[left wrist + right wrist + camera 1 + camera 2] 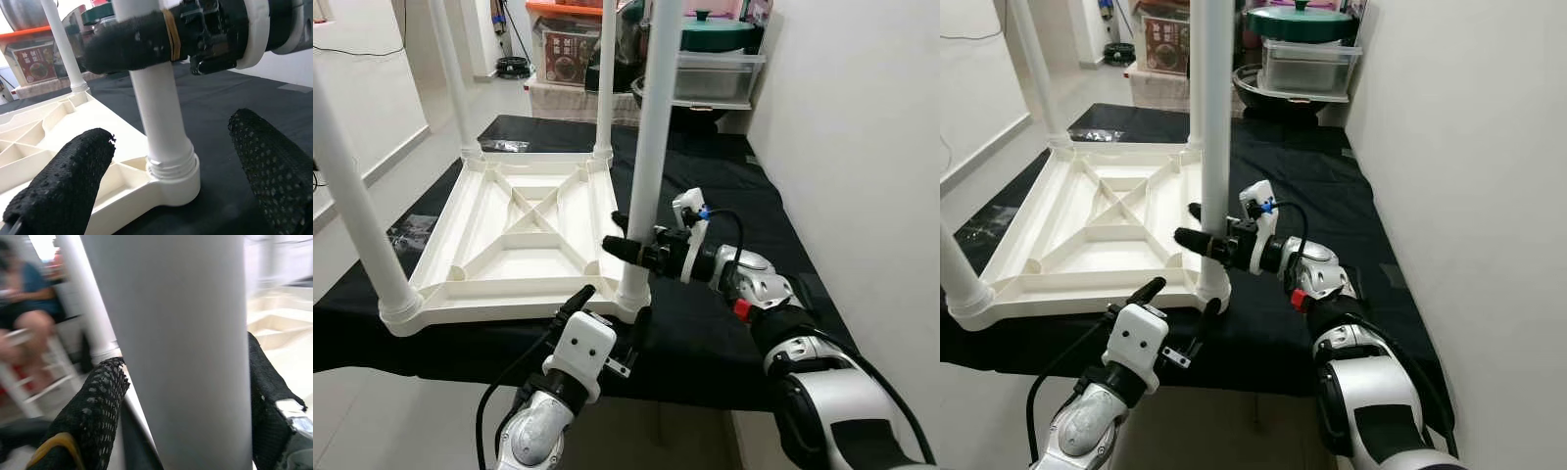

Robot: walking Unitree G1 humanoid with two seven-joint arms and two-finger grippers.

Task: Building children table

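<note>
From the left eye we see the children's table top (524,230) lying upside down on the black-covered worktop (724,181), four white legs standing up out of its corners. We take the near-right leg (651,127) as our landmark. Our right gripper (625,235) has its jaws clamped round that leg a little above the socket, while our left gripper (612,308) sits low, just in front of the leg's foot, jaws apart.

The right eye gives the same picture: the corner socket (1214,289) where the leg enters the top sits right at the worktop's near edge, and beyond the leg, at the far end, storage boxes (1307,64) are stacked.

Left wrist now: we look straight at the leg's base. A threaded collar (171,164) shows just above the socket, so we judge the leg is not fully screwed home. Our open fingers (63,186) flank the socket on either side, touching nothing.

Right wrist: the leg fills the gap between the jaws, and past it a person (19,293) sits blurred in the background.

To do this well, we think: keep the leg upright, turn it about its own axis without leaning, and let the left gripper steady the corner so the top cannot slide off the edge.
</note>
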